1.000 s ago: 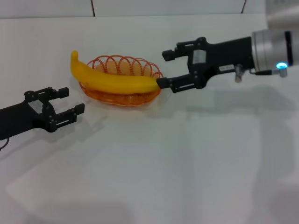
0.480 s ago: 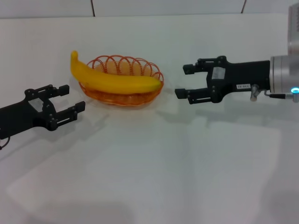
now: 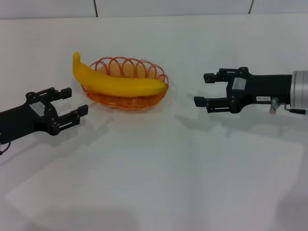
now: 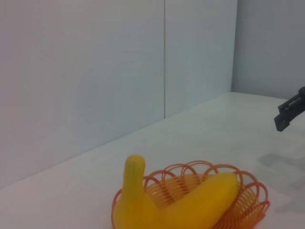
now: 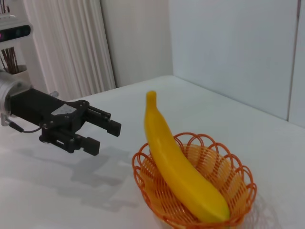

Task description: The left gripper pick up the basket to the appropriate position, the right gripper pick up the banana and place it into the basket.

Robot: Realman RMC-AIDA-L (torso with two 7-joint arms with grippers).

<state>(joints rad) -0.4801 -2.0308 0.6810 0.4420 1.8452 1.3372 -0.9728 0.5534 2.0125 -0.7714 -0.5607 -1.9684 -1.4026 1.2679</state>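
Both black claws, left gripper (image 3: 66, 106) and right gripper (image 3: 203, 89), sit apart and empty; I judge the job done, since the smooth yellow banana (image 3: 118, 83) rests across the orange wire basket (image 3: 129, 99).

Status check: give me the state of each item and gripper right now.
banana: lying across the basket, stem end overhanging the rim, not held.
basket: upright on the table, not held.
left gripper: open, empty, beside the basket.
right gripper: open, empty, clear of the basket.
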